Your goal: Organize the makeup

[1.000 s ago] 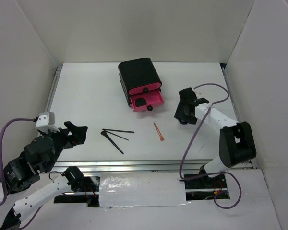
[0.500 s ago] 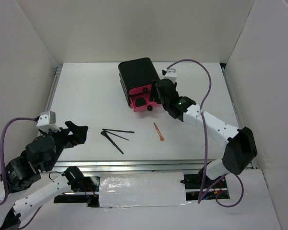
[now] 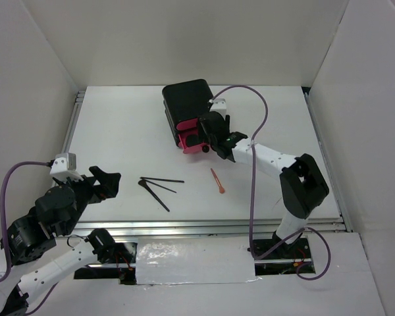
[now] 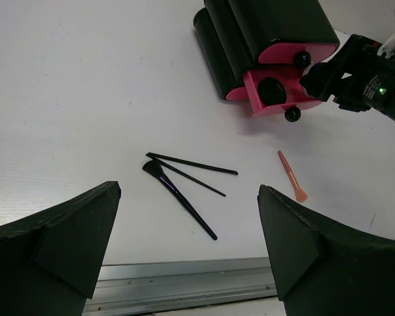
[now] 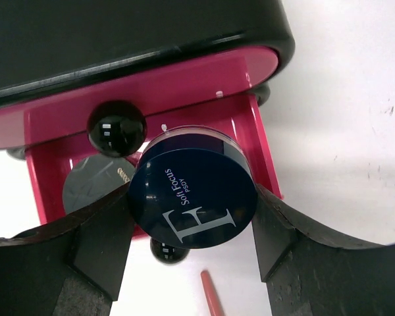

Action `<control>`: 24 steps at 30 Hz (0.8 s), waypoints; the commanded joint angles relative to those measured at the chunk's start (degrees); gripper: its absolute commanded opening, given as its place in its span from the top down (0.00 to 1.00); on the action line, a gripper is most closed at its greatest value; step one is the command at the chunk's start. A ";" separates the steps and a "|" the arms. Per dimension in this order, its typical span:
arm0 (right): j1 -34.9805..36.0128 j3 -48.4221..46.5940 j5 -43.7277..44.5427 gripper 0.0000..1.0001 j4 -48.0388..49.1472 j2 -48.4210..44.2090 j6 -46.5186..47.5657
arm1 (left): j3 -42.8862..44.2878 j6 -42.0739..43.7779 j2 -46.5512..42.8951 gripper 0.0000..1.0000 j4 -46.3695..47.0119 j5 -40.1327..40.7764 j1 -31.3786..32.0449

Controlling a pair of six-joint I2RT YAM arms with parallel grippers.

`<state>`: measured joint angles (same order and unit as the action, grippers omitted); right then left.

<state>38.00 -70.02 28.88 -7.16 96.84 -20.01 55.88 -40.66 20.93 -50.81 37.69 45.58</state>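
My right gripper [image 5: 192,217] is shut on the dark blue round jar [image 5: 192,199] and holds it over the open lower pink drawer [image 5: 253,141] of the black chest [image 3: 189,99]. A round black compact [image 5: 92,187] lies in that drawer. Three thin black brushes [image 3: 159,185] and the orange-pink stick [image 3: 217,181] lie on the white table, also seen in the left wrist view [image 4: 184,184]. My left gripper [image 3: 104,183] is open and empty at the near left, short of the brushes. The clear tube and small bottle are out of view.
The chest stands at the back middle with its upper pink drawer [image 5: 138,99] shut. A metal rail [image 3: 204,227] runs along the table's near edge. White walls enclose the left, back and right sides.
My right arm swung from the table's right side leftward to the chest and now holds the jar over the open drawer. The left arm has not moved.
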 commanded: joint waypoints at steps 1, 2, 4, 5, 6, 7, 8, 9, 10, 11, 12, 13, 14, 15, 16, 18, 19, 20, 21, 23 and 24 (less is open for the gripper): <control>0.24 -4.59 2.05 0.57 2.25 2.29 1.20 | 0.11 0.24 -0.01 0.01 1.59 1.07 0.30; 0.41 -5.21 2.05 0.57 1.98 2.74 1.11 | 0.20 0.24 -0.01 0.01 1.50 1.07 0.38; 0.24 -5.30 2.32 0.56 1.36 3.36 0.85 | 0.20 0.24 -0.01 0.00 1.50 1.07 0.38; 0.23 -4.78 2.23 0.52 1.36 3.36 0.76 | 0.11 0.24 -0.18 0.01 1.50 1.07 0.30; 0.23 -4.52 2.23 0.49 1.36 2.92 0.59 | 0.11 0.24 -0.19 0.01 1.59 1.07 0.30; 0.32 -4.25 1.88 0.42 1.27 2.57 0.15 | 0.11 0.24 -0.27 0.01 1.59 1.07 0.38; 0.24 -3.90 1.70 0.26 1.10 2.39 0.15 | 0.11 0.32 -0.27 0.01 1.67 1.07 0.38; 0.32 -3.90 1.53 0.18 0.92 2.04 0.06 | 0.11 0.41 -0.19 0.01 1.68 0.98 0.38; 0.41 -3.98 1.87 0.08 0.13 1.95 -0.29 | 0.11 0.32 -0.10 0.01 1.68 0.98 0.30; 0.24 -4.68 2.14 0.00 -0.66 2.04 -0.55 | 0.11 0.32 0.08 0.01 1.68 0.98 0.38; 0.41 -4.86 2.14 0.00 -1.53 1.69 -0.47 | 0.20 0.32 0.16 0.01 1.59 0.98 0.38; 0.41 -5.13 2.32 0.00 -1.89 1.34 -0.64 | 0.20 0.24 0.17 0.01 1.50 1.07 0.38; 0.41 -4.95 2.23 0.00 -2.07 0.73 -0.73 | 0.20 0.32 0.17 0.01 1.50 1.07 0.38; 0.41 -4.78 1.79 0.00 -1.90 -1.02 -0.73 | 0.20 0.24 0.17 0.01 1.50 1.07 0.30; 0.41 -4.17 1.09 0.00 -1.72 -2.08 -0.73 | 0.11 0.32 0.08 0.00 1.59 1.07 0.30; 0.41 -4.25 1.09 0.00 -3.46 -4.27 -2.21 | 0.11 0.24 -0.01 0.01 1.59 1.07 0.38; 0.24 -4.34 0.91 0.00 -4.52 -5.07 -3.18 | 0.11 0.15 -0.10 0.00 1.50 1.15 0.38; -0.03 -4.16 0.65 0.00 -5.75 -5.69 -4.59 | 0.20 0.06 -0.01 0.01 1.41 1.16 0.38; -0.03 -3.90 0.47 0.00 -9.16 -6.83 -9.04 | 0.20 0.06 -0.01 0.01 1.41 1.24 0.38; -0.03 -0.85 -1.62 0.00 -10.94 -8.67 -16.50 | 0.20 -0.03 -0.10 0.01 1.32 1.33 0.38; -0.03 1.09 -2.86 0.01 -10.77 -9.38 -18.90 | 0.20 0.06 -0.27 0.01 1.32 1.33 0.38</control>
<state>38.00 -71.48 28.18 -13.34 91.70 -28.36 55.88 -40.69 20.91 -50.81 37.71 45.65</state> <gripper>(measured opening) 0.991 0.994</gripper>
